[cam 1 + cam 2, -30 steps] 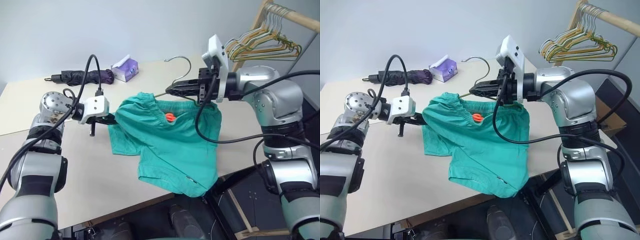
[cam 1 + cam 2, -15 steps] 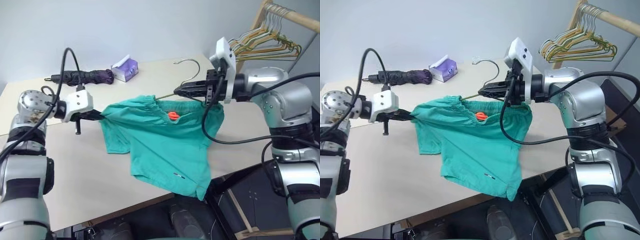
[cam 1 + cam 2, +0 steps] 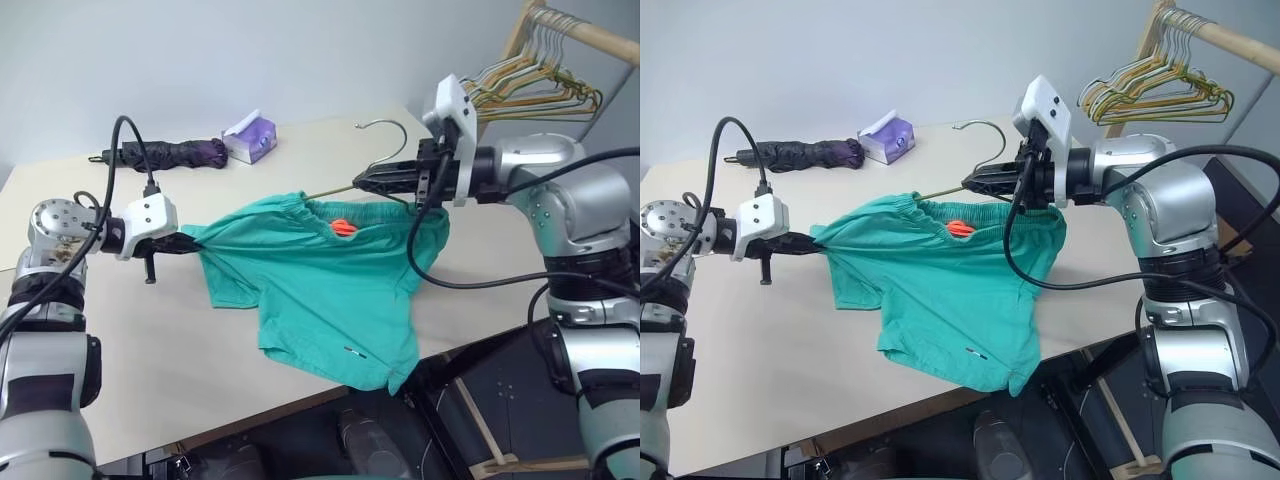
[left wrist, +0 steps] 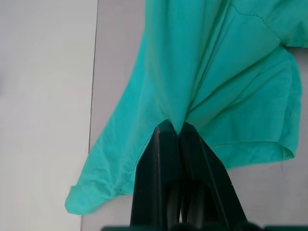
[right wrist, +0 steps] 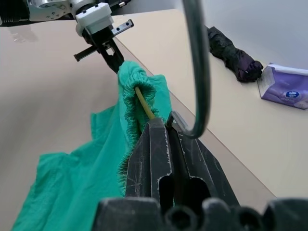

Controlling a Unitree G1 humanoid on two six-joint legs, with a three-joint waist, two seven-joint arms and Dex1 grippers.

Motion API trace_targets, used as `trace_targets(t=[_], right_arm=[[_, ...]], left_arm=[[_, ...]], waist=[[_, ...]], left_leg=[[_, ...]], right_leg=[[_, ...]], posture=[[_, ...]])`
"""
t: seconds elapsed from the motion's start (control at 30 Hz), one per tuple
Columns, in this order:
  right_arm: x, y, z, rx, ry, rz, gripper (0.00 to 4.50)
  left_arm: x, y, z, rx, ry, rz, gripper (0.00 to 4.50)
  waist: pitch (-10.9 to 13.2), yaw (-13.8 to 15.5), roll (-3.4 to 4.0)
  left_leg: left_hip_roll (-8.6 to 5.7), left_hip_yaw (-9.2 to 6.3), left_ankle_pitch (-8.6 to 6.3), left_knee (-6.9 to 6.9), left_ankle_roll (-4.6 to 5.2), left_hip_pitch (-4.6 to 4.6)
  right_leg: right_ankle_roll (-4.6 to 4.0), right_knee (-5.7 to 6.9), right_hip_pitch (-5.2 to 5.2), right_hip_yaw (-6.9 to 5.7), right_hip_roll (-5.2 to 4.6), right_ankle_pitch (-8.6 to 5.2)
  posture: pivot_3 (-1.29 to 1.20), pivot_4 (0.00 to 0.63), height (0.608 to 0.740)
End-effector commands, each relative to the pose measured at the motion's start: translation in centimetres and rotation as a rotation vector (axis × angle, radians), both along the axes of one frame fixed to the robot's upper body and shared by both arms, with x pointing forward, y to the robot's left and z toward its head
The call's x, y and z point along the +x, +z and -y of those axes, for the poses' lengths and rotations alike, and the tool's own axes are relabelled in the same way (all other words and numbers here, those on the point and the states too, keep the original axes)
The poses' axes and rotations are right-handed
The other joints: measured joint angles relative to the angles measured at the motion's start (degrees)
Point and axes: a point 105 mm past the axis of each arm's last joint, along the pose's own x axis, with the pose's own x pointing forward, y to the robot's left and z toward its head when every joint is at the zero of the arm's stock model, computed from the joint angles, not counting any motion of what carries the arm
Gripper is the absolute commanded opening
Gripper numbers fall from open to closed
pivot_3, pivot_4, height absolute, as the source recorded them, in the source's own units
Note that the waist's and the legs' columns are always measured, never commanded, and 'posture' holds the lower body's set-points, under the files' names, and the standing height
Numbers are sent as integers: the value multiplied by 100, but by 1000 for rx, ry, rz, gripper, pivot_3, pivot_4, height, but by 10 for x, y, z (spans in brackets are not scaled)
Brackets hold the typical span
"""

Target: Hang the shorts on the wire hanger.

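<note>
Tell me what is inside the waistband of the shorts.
An arm of the wire hanger runs into the waistband of the shorts; the right wrist view shows that olive wire entering the gathered opening. An orange tag sits inside too. The hanger's far end is covered by cloth.

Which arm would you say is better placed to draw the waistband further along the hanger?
Left: its end effector already pinches the shorts by their side cloth, while the right holds the wire hanger.
</note>
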Motion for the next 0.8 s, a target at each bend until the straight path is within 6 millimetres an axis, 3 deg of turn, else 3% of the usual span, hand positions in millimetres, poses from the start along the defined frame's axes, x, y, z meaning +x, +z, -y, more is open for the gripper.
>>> trace_targets(t=[0.03,0.1,0.3,0.53,0.8], right_arm=[[-7,16,4,41,1,85,0],[-8,15,3,49,4,82,0],[-10,5,-6,30,19,86,0],[-10,1,-9,14,16,90,0],[-8,0,-11,13,7,91,0]], left_arm=[[-1,14,-14,-12,60,37,33],[-2,13,-16,-6,65,30,33],[7,30,8,-45,-4,87,33],[-10,50,25,41,-206,70,33],[-23,75,30,125,-297,67,33]], waist=[[0,3,0],[0,3,0],[0,19,0],[0,17,0],[2,22,3]], left_leg=[[0,0,0,0,0,0],[-1,0,0,0,0,-2],[-1,0,0,0,0,-1],[-1,0,0,0,0,-1],[3,1,0,-3,0,4]], right_leg=[[0,-1,1,0,0,0],[0,-1,0,1,0,0],[1,-2,2,0,-1,-1],[0,-3,1,0,-1,0],[37,-1,2,4,2,-23]], posture=[[-177,42,740],[-170,44,740],[-163,44,740],[-163,43,740],[-167,35,740]])
